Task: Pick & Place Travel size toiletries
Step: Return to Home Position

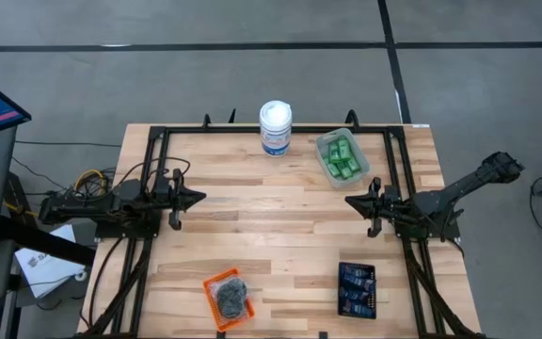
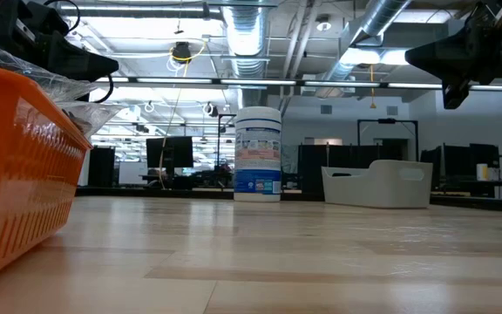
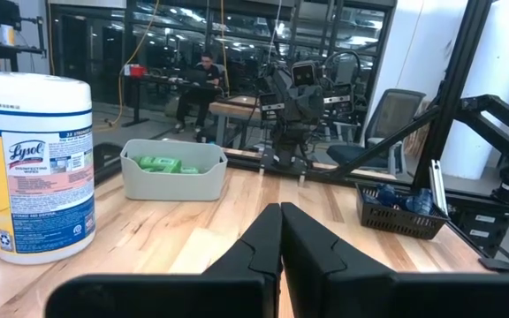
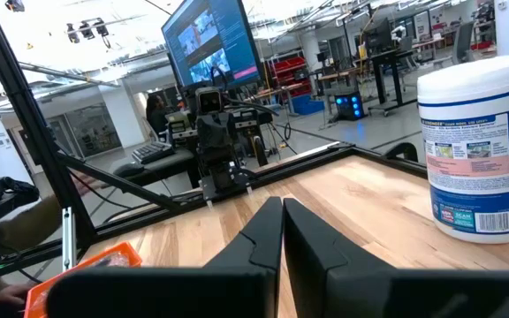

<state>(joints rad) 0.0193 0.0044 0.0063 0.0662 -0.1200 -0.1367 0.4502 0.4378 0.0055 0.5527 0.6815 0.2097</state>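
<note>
The travel size toiletries lie sorted in three trays: green packets [image 1: 342, 158] in a light grey tray [image 1: 324, 143] at the far right, dark blue tubes [image 1: 357, 287] in a black tray [image 1: 357, 267] at the near right, grey wrapped pucks [image 1: 231, 296] in an orange tray [image 1: 211, 285] near the front edge. My left gripper [image 1: 199, 197] hovers shut over the table's left side, pointing level toward the right. My right gripper [image 1: 351, 201] hovers shut at the right side, pointing level toward the left. Neither touches anything.
A tall white wipes canister [image 1: 275, 127] with a blue label stands at the far edge's middle. Bare wood lies between the two grippers. A black frame [image 1: 158, 141] runs along the table's sides. A person sits in the room beyond [image 3: 203, 72].
</note>
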